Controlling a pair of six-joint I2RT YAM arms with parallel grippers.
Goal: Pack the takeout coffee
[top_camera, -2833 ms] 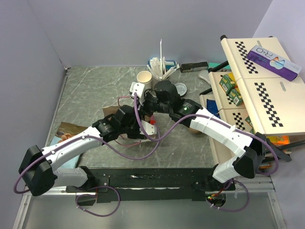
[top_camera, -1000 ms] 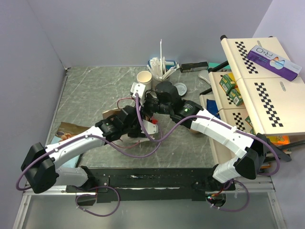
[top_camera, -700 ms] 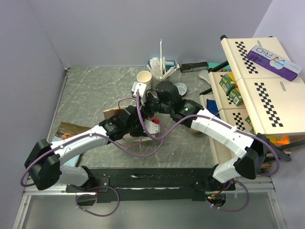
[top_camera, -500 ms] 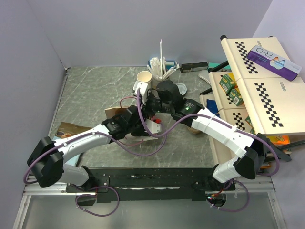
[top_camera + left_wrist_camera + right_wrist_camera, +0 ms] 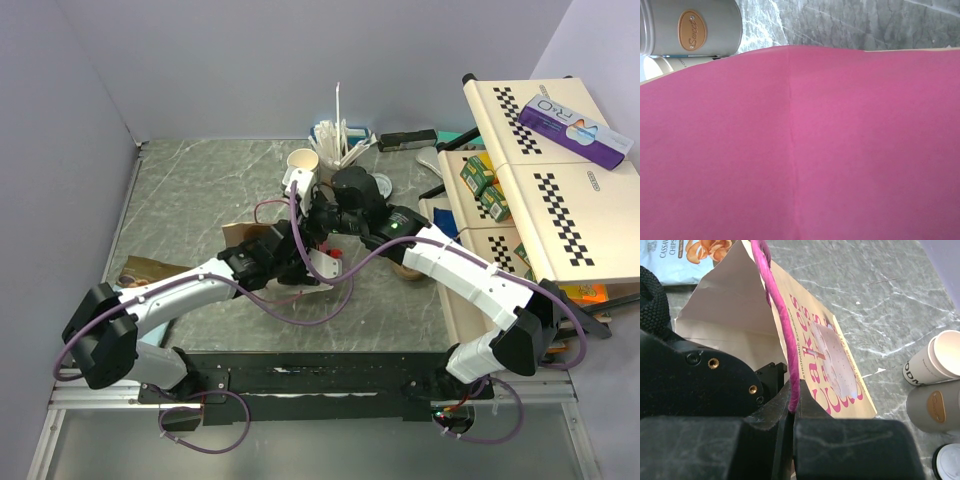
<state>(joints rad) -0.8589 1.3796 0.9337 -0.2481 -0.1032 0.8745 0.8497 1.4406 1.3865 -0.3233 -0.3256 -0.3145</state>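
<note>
The takeout coffee's off-white paper cup (image 5: 302, 162) stands at the back of the table, and it appears again as the cup (image 5: 936, 361) at the right edge of the right wrist view. Its round white lid (image 5: 380, 187) lies to the right of it. A tan paper bag (image 5: 840, 365) with pink lettering stands in the middle. My right gripper (image 5: 794, 412) is shut on the bag's pink handle (image 5: 775, 305) and holds it up. My left gripper (image 5: 308, 262) is at the bag's mouth. A pink bag wall (image 5: 800, 150) fills the left wrist view and hides its fingers.
A grey cup (image 5: 335, 158) of straws and stirrers stands beside the paper cup; this grey cup (image 5: 695, 27) also shows in the left wrist view. A snack packet (image 5: 140, 272) lies at the left. Shelves with checkered strips crowd the right side.
My left arm has reached forward and to the right, bringing its gripper up against the bag. The right gripper has kept its hold on the handle and shifted slightly back.
</note>
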